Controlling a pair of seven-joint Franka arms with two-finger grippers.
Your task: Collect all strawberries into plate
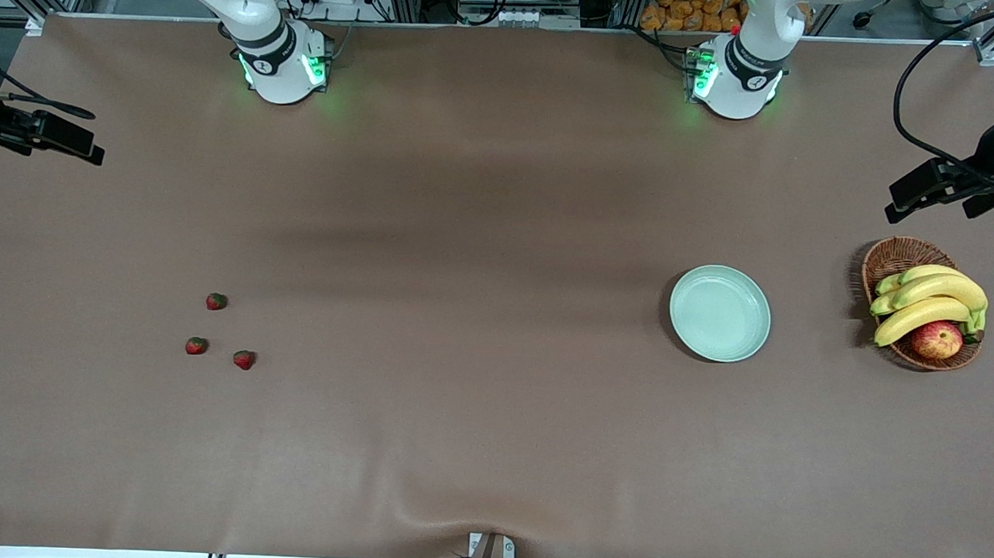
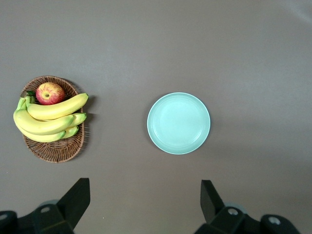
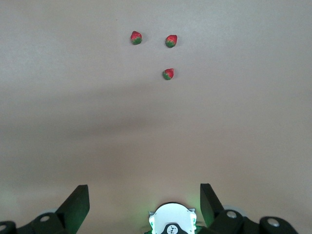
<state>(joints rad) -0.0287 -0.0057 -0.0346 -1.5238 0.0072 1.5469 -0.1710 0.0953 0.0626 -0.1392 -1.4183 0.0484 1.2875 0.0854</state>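
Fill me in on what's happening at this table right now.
Nothing is being handled yet. Three tiny red strawberries lie loose on the brown table toward the right arm's end. The round pale mint-green plate sits bare toward the left arm's end, beside a brown wicker basket of yellow bananas and a red-yellow apple. The left gripper hangs open above the plate and basket; the right gripper hangs open above the table, holding nothing.

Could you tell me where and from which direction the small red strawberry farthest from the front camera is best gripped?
Probably from straight above, fingers closing across the red body of that small red strawberry, not its dark green cap. It lies alone on the brown table, apart from the other two, so nothing crowds either side.
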